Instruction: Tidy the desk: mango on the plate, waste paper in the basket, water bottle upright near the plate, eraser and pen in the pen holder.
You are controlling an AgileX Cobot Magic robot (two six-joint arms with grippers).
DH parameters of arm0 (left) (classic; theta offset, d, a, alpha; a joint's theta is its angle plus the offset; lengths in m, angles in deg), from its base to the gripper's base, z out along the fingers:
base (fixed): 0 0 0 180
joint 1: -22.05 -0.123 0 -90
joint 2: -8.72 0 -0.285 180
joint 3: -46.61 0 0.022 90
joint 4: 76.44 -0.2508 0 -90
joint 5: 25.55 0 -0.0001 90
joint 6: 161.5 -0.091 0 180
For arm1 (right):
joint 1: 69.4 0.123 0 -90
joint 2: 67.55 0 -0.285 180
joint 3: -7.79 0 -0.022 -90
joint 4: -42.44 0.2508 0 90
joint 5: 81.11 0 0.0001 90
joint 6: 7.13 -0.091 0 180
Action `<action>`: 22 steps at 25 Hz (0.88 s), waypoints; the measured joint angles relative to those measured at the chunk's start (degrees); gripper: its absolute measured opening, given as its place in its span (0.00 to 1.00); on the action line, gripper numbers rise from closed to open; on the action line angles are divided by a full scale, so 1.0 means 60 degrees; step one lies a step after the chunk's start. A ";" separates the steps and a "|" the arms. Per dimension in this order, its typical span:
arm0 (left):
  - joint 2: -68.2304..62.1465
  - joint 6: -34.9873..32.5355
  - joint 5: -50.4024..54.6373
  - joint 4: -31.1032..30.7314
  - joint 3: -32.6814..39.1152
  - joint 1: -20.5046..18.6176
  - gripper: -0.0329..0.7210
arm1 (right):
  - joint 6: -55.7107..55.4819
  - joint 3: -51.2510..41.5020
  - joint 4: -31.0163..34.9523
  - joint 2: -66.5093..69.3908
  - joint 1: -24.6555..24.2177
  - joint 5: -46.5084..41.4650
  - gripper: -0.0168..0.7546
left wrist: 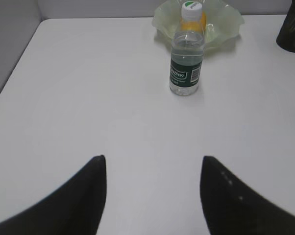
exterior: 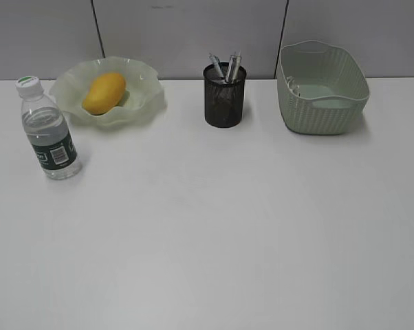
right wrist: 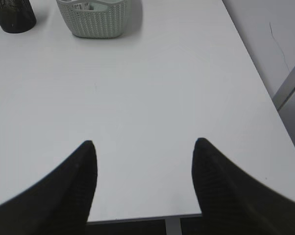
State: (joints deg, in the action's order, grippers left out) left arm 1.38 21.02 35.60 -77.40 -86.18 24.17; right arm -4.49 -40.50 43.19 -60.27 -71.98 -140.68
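Note:
The yellow-orange mango (exterior: 104,93) lies in the pale green wavy-rimmed plate (exterior: 145,86) at the back left. The water bottle (exterior: 47,129) stands upright in front of the plate's left side; it also shows in the left wrist view (left wrist: 186,51). The black mesh pen holder (exterior: 225,96) at the back middle holds pens (exterior: 231,67). The woven basket (exterior: 322,96) stands at the back right, with something white inside it (right wrist: 88,6). The eraser is not visible. My left gripper (left wrist: 152,161) and right gripper (right wrist: 143,144) are open and empty above the desk (exterior: 214,227); neither shows in the exterior view.
A grey partition wall (exterior: 193,31) runs behind the desk. The desk's right edge (right wrist: 265,93) and front edge (right wrist: 147,218) show in the right wrist view, its left edge (left wrist: 15,63) in the left wrist view.

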 joint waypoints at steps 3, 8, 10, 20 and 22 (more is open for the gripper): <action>0.0000 0.0000 0.0000 0.0000 0.0000 0.0000 0.65 | 0.0000 0.0000 0.0000 0.0000 0.0083 0.0000 0.66; 0.0000 0.0000 0.0000 0.0000 0.0000 0.0000 0.65 | 0.0001 0.0000 0.0000 0.0000 0.0824 0.0000 0.66; 0.0000 0.0000 0.0000 0.0000 0.0000 0.0000 0.65 | 0.0000 0.0000 0.0000 0.0000 0.1011 0.0000 0.66; 0.0000 0.0000 0.0000 0.0000 0.0000 0.0000 0.64 | 0.0000 0.0000 0.0000 0.0000 0.1076 0.0000 0.66; 0.0000 0.0000 0.0000 0.0000 0.0000 0.0000 0.64 | 0.0010 0.0000 0.0000 0.0000 0.1076 0.0000 0.66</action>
State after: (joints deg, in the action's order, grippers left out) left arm 1.38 21.02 35.60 -77.40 -86.18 24.17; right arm -4.43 -40.50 43.19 -60.27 -65.53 -140.68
